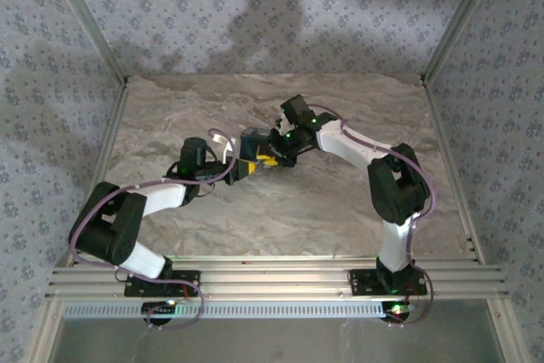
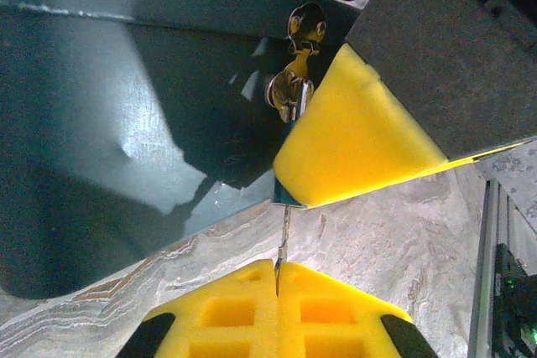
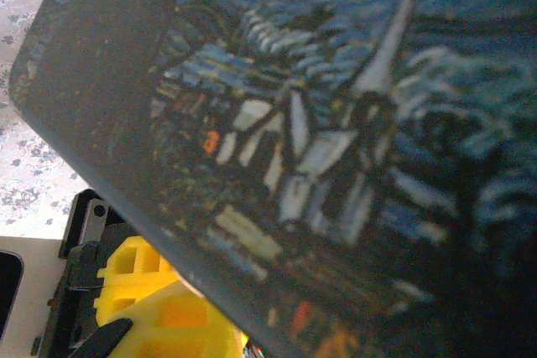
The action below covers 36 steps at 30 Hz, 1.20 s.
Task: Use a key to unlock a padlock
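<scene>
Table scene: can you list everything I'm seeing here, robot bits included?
box: one, dark blue swirl print, mid-table between the arms.
padlock: one, blue body as far as I can tell, against the box's edge.
metal pieces: two, small, shiny, on the box beside the padlock.
key: one, thin strip seen edge-on, probably the key, below the padlock's lower corner.
table: one, beige marbled.
walls: three, grey-blue patterned, around the table.
arms: two, white and black, bases at the near edge.
left gripper: one, yellow fingers, shut on the key.
right gripper: one, at the box; open or shut unclear.
</scene>
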Each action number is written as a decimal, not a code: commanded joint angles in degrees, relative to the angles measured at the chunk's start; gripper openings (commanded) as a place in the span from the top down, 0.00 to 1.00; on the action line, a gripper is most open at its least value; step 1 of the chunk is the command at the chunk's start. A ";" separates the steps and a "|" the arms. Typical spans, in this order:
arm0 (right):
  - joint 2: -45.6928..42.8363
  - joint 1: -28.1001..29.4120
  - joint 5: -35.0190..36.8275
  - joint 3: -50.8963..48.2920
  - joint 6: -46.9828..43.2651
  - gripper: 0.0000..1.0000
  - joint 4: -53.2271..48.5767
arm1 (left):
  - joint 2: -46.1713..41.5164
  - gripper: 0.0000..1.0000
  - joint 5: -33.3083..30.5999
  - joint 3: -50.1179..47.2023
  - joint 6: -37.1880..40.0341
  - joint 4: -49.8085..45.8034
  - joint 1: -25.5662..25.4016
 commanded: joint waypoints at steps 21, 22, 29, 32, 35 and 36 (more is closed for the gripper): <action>0.33 2.01 1.70 0.06 4.83 1.00 0.72 | 0.69 1.00 -4.03 -2.36 -1.40 16.98 -2.81; 0.43 2.19 1.75 0.06 5.11 1.00 0.88 | 1.27 1.00 -3.98 -2.24 -2.60 18.38 -2.90; 0.79 3.35 2.34 -0.50 5.85 1.00 1.33 | 4.53 1.00 -4.84 -2.73 -8.58 26.75 -2.55; 0.96 3.74 1.93 -1.40 7.21 1.00 3.19 | 6.80 1.00 -4.67 -3.13 -11.10 32.32 -2.63; 1.24 4.06 1.86 -1.41 7.12 1.00 2.94 | 8.50 1.00 -5.39 -3.94 -12.65 37.90 -2.55; 1.31 4.09 2.05 -1.39 6.78 1.00 2.47 | 8.81 1.00 -5.50 -4.20 -12.59 39.14 -2.55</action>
